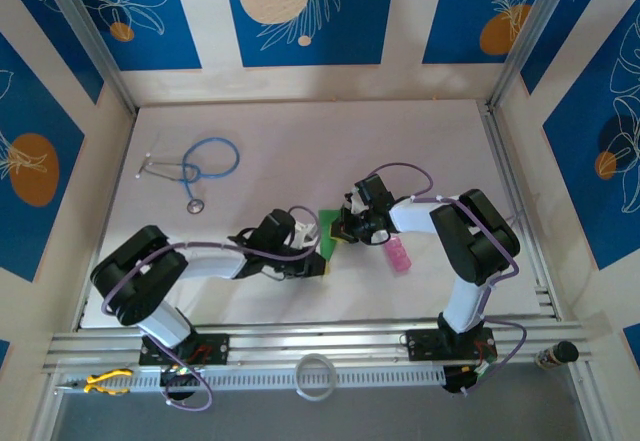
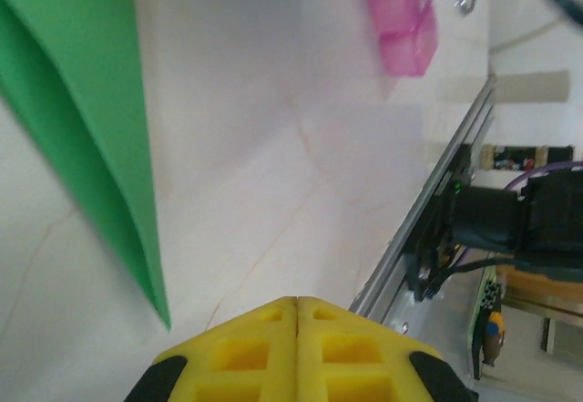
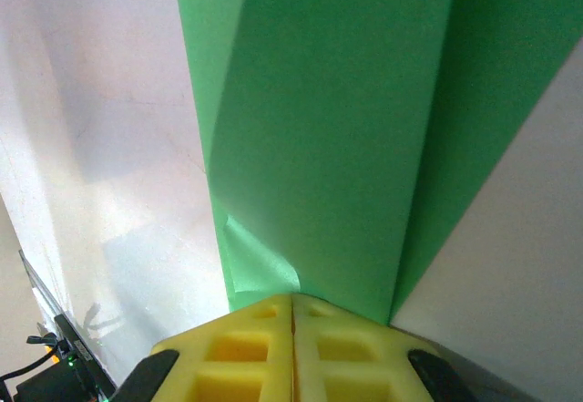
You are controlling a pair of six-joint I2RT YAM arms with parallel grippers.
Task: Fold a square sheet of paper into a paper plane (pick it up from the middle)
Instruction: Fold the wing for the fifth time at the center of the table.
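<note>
Left to right:

- Stethoscope (image 1: pixel 195 168), blue tube, far-left of the bench (image 1: pixel 420 151). Well clear of the work, so ignore it.
- Left claw (image 2: pixel 296 306): clenched, yellow pads flush together with nothing between them. A pointed green corner hangs just beside it, on its wrist cam's left, apart from the pads.
- Square sheet of paper (image 1: pixel 330 229): mid-bench between the two claws. It is already creased narrower, with at least two overlapping layers visible on the right wrist cam, so not flat and not yet a dart. It looks tilted up off the surface rather than lying down.
- Right claw (image 3: pixel 292 304): clenched, and the green sheet runs straight into the pad seam. I read that as pinching the paper's near edge.
- Pink pill organizer: on the bench just right of the right claw, near the fold area.

Step, my read: mid-fold, right side anchoring the sheet and left side free.

Next move needs the left claw to release and take the loose corner, or press along the crease while the right grip stays firm. Watch the pill organizer on any swing.

Writing/brands: none readable in any view.
</note>
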